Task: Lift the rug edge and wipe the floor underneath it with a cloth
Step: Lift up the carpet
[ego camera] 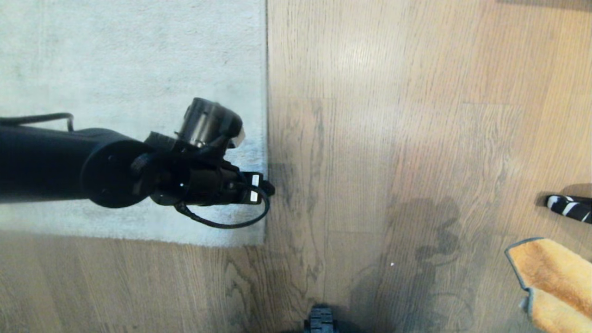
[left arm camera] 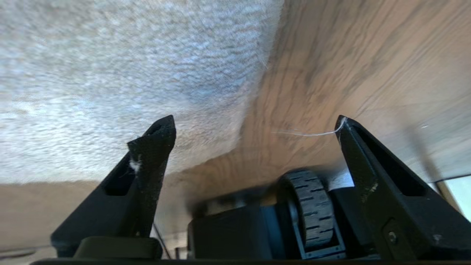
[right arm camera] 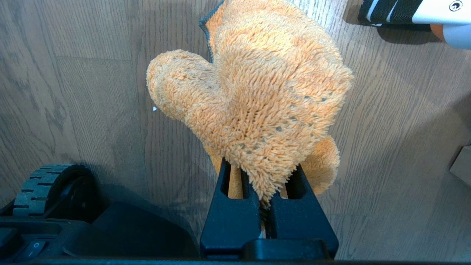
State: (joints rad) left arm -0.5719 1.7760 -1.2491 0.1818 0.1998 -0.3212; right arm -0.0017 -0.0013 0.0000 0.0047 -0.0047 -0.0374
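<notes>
Rug edge (ego camera: 267, 92) runs straight (near-to-far) across floor (ego camera: 393, 115)

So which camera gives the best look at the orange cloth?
The right wrist view: the cloth fills it, clamped in the shut right gripper. The head view catches only a corner at its edge. The left wrist view shows none.

- We see a black object with white stripes (ego camera: 570, 208) lying at the right side of the head view, only partly in frame.
- In the right wrist view, we see that same striped object (right arm camera: 390, 10) joined to a white part (right arm camera: 439, 8) with a small round fastener.
- We note a box corner (right arm camera: 463, 165) at that view's margin; identity undetermined.
</notes>
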